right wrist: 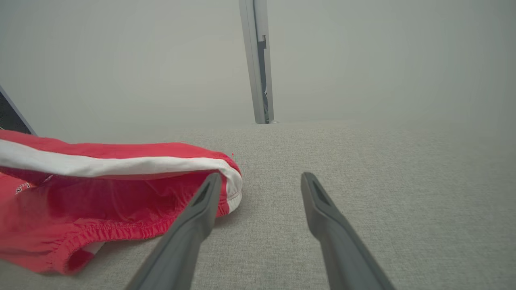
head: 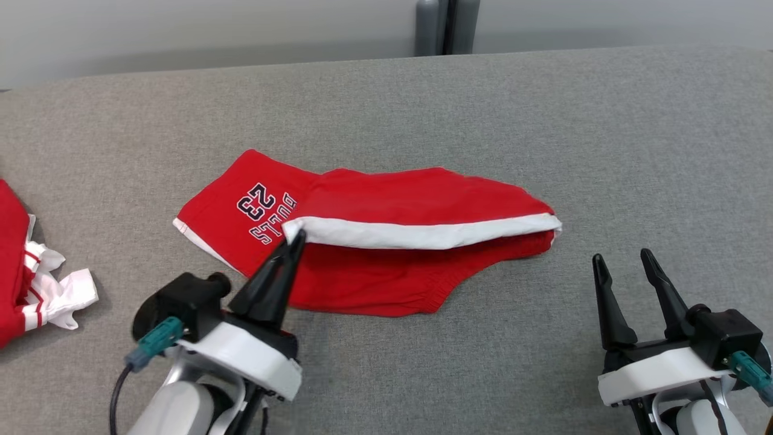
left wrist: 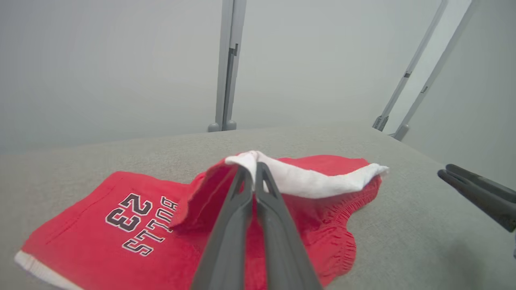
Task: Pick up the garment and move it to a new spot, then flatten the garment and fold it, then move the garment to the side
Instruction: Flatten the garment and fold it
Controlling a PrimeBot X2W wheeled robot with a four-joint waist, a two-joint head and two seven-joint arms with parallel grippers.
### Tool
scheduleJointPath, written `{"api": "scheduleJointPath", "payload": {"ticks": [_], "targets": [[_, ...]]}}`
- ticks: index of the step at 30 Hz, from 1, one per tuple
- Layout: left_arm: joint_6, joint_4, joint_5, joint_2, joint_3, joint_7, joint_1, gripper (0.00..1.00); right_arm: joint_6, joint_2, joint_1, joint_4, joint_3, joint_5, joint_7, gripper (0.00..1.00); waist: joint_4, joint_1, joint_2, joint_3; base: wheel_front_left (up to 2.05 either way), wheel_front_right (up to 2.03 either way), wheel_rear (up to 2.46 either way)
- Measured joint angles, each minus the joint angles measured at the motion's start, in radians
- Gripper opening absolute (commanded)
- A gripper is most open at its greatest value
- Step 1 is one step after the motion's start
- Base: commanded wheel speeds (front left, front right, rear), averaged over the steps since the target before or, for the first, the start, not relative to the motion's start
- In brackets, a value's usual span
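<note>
Head view: the red garment (head: 392, 199) lies mid-frame on the grey table (head: 543, 121). The left gripper (head: 296, 238) is clamped on the corner of its white hem (head: 423, 234). The right gripper (head: 622, 257), lower right, stands spread and empty. The light, limp cloth will likely sag, so the hem's far end suits a second hold.
</note>
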Motion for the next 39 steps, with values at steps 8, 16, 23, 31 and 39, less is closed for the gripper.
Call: {"api": "scheduleJointPath", "payload": {"ticks": [8,16,23,31,39], "targets": [[0.051,0.033,-0.064,0.046,0.123,-0.028,0.068,0.00,0.000,0.001,-0.004,0.001,0.000,-0.002,0.000,1.00,0.028,0.0000,0.0000,0.010,0.00,0.00,0.00],[0.027,0.183,-0.123,0.030,0.141,-0.058,0.082,0.00,0.000,-0.007,-0.019,0.005,0.008,-0.003,0.000,1.00,0.029,0.0000,0.0000,0.019,0.00,0.00,0.00],[0.015,0.275,-0.136,-0.005,0.133,-0.116,0.091,1.00,0.000,-0.010,-0.021,0.008,0.003,-0.003,0.000,1.00,0.023,0.0000,0.0000,0.010,0.00,0.00,0.00],[0.016,0.220,-0.063,-0.014,0.167,-0.200,0.095,1.00,0.000,-0.017,-0.014,0.010,0.000,-0.009,0.000,1.00,0.023,0.0000,0.0000,-0.031,0.00,0.00,0.00],[0.048,0.101,0.060,-0.012,0.225,-0.206,0.126,1.00,0.000,-0.021,0.011,0.010,-0.002,-0.019,0.000,1.00,0.026,0.0000,0.0000,-0.089,0.00,0.00,0.00]]}}
